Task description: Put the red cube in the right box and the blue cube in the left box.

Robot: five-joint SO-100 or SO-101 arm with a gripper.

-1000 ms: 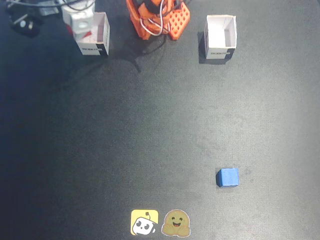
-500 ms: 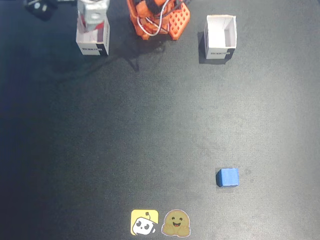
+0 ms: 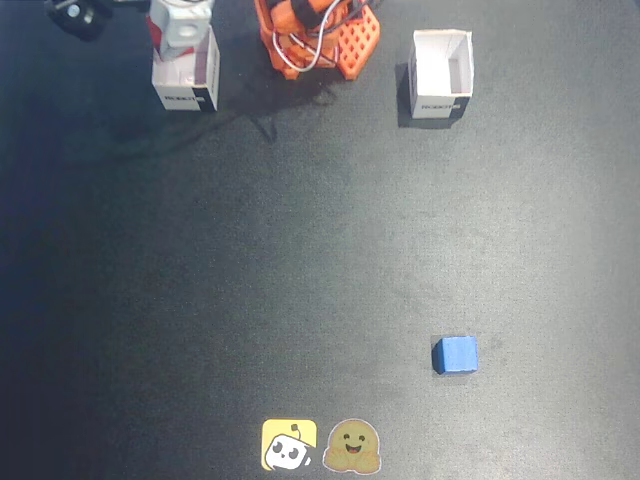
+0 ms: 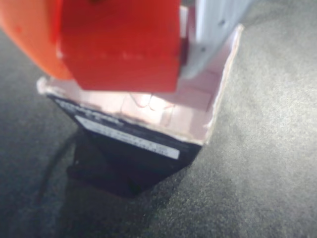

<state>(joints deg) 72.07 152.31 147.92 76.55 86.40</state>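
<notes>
The dark table (image 3: 300, 250) carries everything, and largest on it is the orange arm base (image 3: 320, 38) at the top edge of the fixed view, between two white boxes. The box on the left of that view (image 3: 187, 82) is partly covered by the arm's wrist, which hangs directly over its mouth; the box on the right (image 3: 441, 73) stands open and looks empty. In the wrist view the gripper (image 4: 121, 47) sits just above the near box's (image 4: 148, 106) pale interior, its fingers pinching the red cube (image 4: 121, 49) between an orange finger (image 4: 29, 34) on one side and a pale one (image 4: 213, 34) on the other. The cube is held squarely over the opening, seemingly so that it will fall inside rather than catch the rim; whether its underside has passed below the rim I cannot tell. The step in hand appears to be the release of this cube. The blue cube (image 3: 456, 355) lies alone well down the table, far from both boxes, apparently awaiting its turn. Two small stickers (image 3: 322, 446) sit at the bottom edge.
</notes>
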